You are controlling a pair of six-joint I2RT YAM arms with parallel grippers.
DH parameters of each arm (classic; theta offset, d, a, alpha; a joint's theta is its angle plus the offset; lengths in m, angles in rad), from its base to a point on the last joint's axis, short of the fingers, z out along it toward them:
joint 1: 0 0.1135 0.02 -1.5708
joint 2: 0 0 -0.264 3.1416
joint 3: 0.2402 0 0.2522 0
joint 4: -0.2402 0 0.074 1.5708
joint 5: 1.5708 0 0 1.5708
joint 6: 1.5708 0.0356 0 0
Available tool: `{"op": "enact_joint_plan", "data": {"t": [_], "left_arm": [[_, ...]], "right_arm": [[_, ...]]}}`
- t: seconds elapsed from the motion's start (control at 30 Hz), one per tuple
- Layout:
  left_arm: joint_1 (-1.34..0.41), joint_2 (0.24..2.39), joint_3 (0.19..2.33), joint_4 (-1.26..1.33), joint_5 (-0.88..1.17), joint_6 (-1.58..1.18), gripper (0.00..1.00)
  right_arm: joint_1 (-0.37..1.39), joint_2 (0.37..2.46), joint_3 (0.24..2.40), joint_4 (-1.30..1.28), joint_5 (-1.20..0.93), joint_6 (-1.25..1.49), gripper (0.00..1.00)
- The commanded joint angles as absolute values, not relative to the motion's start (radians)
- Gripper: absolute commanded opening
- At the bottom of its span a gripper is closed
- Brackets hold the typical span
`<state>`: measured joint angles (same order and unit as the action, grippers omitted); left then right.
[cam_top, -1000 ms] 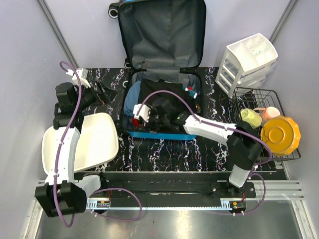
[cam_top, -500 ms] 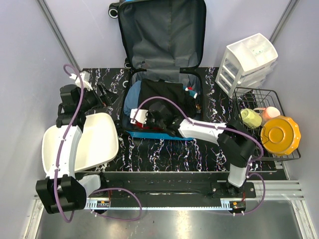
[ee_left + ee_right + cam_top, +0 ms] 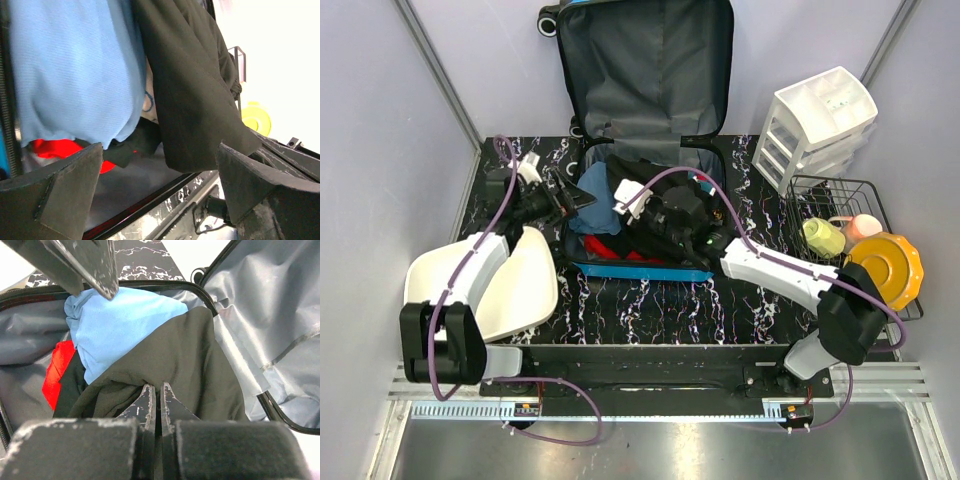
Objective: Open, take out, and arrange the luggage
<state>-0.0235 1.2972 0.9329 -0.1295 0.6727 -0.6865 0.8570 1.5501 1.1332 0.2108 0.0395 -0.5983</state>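
**Change observed.** A second ago the right end effector (image 3: 156,390) stood spread over the near part of the packed clothes. Its fingers are now clenched together, and in the right wrist view a fold of the black garment (image 3: 165,360) is pinched at their tips. The arm has also risen. In the left wrist view the black cloth hangs in a raised drape, which I take to mean it is coming up off the pile. Over the same second the left arm swung in from beside the white tub (image 3: 535,290). Its end effector (image 3: 160,165) now sits at the left edge of the case with its fingers released and wide apart, holding nothing. It faces the light-blue garment (image 3: 75,70).

**Task item.** The luggage (image 3: 645,60) lies open at the back middle of the surface (image 3: 650,310). Its lid stands upright against the rear wall and its base is still full. The blue garment is on the left, the black one runs across the middle, and a red item (image 3: 57,365) lies under them.

**Meaning for the task.** Opening is done. I judge that taking out has begun with the black garment, and nothing has yet been arranged outside the case. The released left end effector is well placed to steady or take the blue garment.

**Markings.** I can read no brand, label or writing in any view. A small blue printed mark shows between the garments in the left wrist view, but I cannot make it out.
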Motion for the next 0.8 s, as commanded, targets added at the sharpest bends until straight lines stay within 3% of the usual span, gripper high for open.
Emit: {"op": "enact_joint_plan", "data": {"t": [0.0,0.3,0.6,0.7,0.77], "left_arm": [[-0.084,1.368,0.991,-0.003,0.719,-0.810,0.99],[-0.163,1.489,1.017,0.221,0.697,-0.991,0.99],[-0.247,1.629,1.080,0.167,0.655,-1.017,0.99],[-0.247,1.647,1.110,0.166,0.673,-1.008,0.91],[-0.249,1.643,1.124,0.150,0.681,-0.971,0.76]], "right_arm": [[0.845,1.485,1.097,0.324,-0.017,-0.543,0.00],[0.841,1.443,1.062,0.342,-0.090,-0.528,0.00],[0.842,1.450,1.083,0.377,-0.204,-0.471,0.00],[0.842,1.440,1.083,0.383,-0.236,-0.471,0.00],[0.842,1.437,1.080,0.383,-0.239,-0.469,0.00]]}}
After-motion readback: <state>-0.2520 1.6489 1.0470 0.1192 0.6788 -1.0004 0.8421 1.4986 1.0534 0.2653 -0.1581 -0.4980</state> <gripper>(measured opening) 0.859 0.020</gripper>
